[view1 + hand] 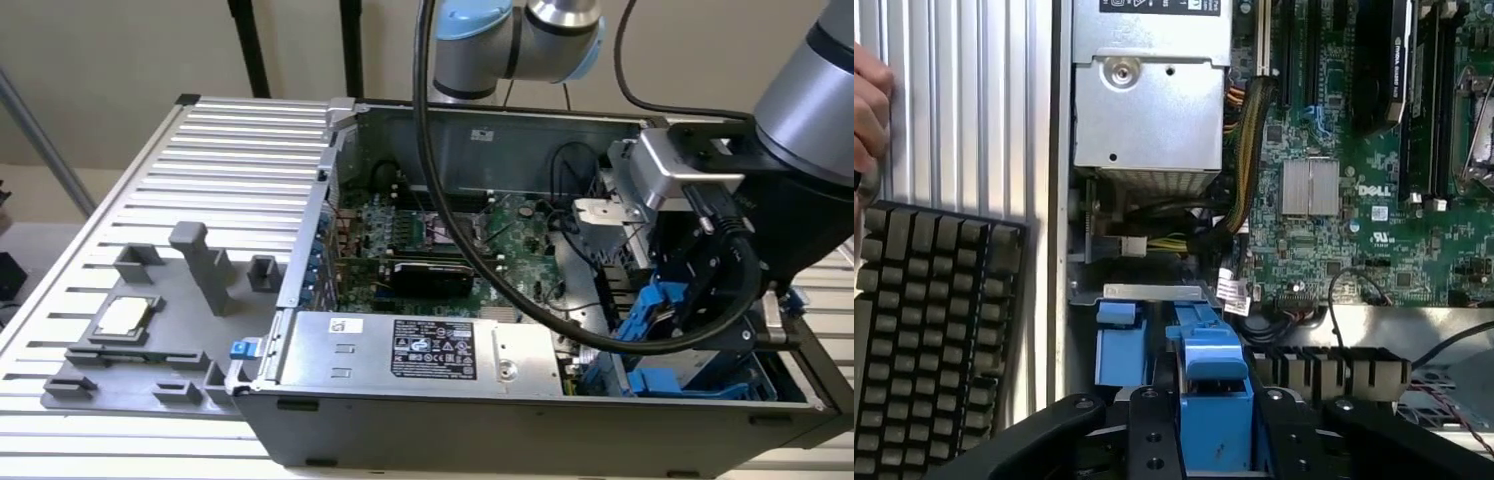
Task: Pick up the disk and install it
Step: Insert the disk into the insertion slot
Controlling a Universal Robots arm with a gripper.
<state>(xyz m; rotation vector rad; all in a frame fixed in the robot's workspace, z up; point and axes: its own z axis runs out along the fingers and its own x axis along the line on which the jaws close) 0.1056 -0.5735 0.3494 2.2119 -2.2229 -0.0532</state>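
The disk [1211, 400] shows edge-on as a blue plastic carrier, held upright between the black fingers [1151, 440] of my gripper [1214, 450], which is shut on it. In the exterior view the gripper [694, 310] hangs inside the open computer case [534, 415] at its right end. The blue-railed disk [658, 312] sits just above the drive bay [667, 382]. One of the disk's flat faces shows partly there; its label is hidden.
A silver power supply [414, 345] with a black label lies along the case's near wall, beside the bay. The green motherboard [441, 240] and black cables [587, 330] are close by. A grey fixture holding a small chip [120, 318] lies outside the case. A hand [869, 110] and a keyboard [934, 330] are next to the case.
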